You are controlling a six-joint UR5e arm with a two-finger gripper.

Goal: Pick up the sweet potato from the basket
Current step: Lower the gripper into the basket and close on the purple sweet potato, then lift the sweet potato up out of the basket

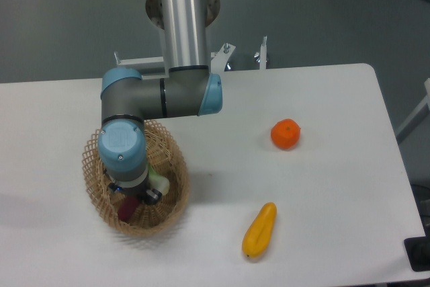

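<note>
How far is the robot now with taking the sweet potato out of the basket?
Done: the arm is positioned over the basket, with the gripper lowered inside it, right at the sweet potato. In hand: apparently the grasp itself, but the wrist hides the jaws, so a grip cannot be confirmed. Left: the sweet potato lies in the basket, so the lift out is not yet done.
</note>
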